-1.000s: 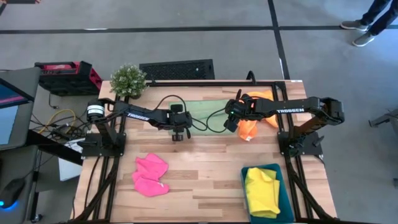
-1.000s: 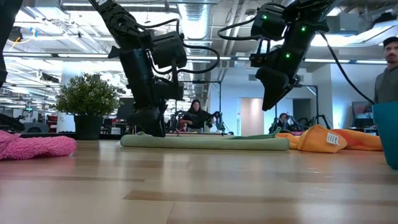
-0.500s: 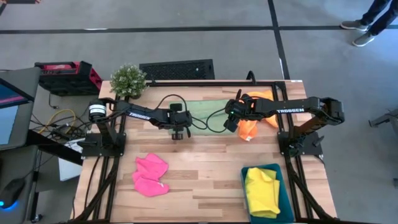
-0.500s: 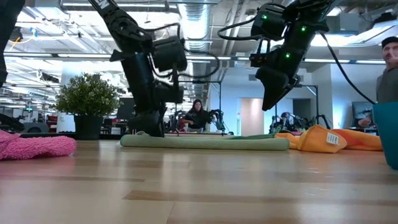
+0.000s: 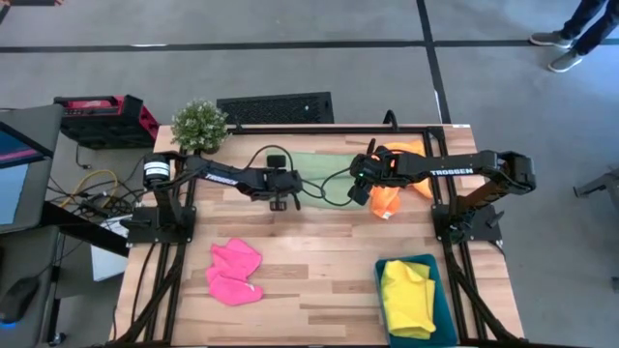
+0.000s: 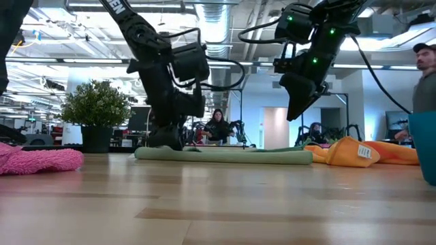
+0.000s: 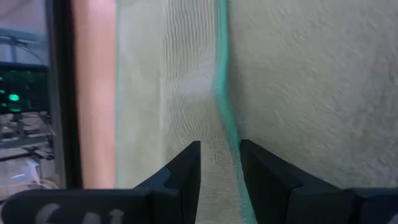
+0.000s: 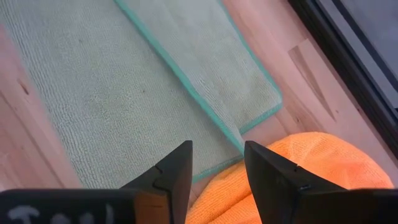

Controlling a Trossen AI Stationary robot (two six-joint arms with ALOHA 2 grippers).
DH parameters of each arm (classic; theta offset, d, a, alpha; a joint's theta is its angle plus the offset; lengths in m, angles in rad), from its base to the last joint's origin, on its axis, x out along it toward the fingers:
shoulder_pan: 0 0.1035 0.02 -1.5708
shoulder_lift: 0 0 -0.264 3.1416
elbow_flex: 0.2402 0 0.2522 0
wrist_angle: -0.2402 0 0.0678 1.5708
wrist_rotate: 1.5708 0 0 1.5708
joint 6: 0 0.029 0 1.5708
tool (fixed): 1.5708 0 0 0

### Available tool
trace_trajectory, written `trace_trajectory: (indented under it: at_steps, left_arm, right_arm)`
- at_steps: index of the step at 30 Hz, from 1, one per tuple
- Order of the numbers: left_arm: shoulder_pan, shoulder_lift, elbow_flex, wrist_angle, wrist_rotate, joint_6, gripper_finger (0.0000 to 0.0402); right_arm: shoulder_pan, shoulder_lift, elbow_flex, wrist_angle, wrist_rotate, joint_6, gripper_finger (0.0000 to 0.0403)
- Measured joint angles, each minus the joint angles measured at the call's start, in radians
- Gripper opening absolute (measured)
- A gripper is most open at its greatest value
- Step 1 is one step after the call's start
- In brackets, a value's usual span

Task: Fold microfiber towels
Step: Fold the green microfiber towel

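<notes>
The light green towel (image 5: 324,174) lies flat at the table's far middle, with one layer folded over another (image 8: 205,68). My left gripper (image 5: 280,200) is down on its left end (image 6: 153,152), fingers close together with the teal hem (image 7: 221,93) running in between them. My right gripper (image 5: 359,190) is open and hangs above the towel's right end (image 6: 296,102), beside the orange towel (image 5: 392,196). The pink towel (image 5: 235,272) lies crumpled at the near left. The yellow towel (image 5: 406,295) lies in the teal tray (image 5: 443,300). My left gripper rests on the green towel at its left end, where the teal hem (image 7: 225,140) bends in between the two fingers. The fingers point down from above. The towel lies flat on the table; one layer or several, I cannot tell.
A potted plant (image 5: 200,124) stands at the far left corner. The orange towel (image 8: 292,180) lies bunched right against the green towel's right end. Bare wood (image 5: 319,251) shows in the table's middle and near side. People show in the room beyond.
My left gripper has gone a little toward the table's far edge along the green towel's left end, staying down on it. The towel's left end has shifted slightly toward the right.
</notes>
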Motion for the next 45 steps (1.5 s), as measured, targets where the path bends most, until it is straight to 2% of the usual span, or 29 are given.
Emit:
trace_trajectory:
  at_steps: [20, 29, 39, 42, 45]
  left_arm:
    - [0.129, 0.0, 0.023, 0.002, -0.006, 0.026, 0.0106]
    - [0.192, -0.002, 0.023, 0.074, -0.011, 0.058, 0.0106]
    - [0.209, -0.041, 0.024, 0.173, -0.197, 0.142, 0.0106]
    - [0.183, -0.11, 0.024, 0.127, -0.171, 0.131, 0.0106]
    - [0.147, -0.205, 0.025, 0.022, -0.072, 0.072, 0.0106]
  right_arm:
    - [0.0, 0.0, 0.0, -0.001, 0.0, 0.001, 0.0169]
    - [0.0, 0.0, 0.0, -0.001, 0.0, 0.001, 0.0169]
    - [0.0, 0.0, 0.0, -0.001, 0.0, 0.001, 0.0169]
    - [0.0, 0.0, 0.0, -0.001, 0.0, 0.001, 0.0169]
    - [0.001, 0.0, 0.0, -0.005, -0.001, 0.001, 0.0169]
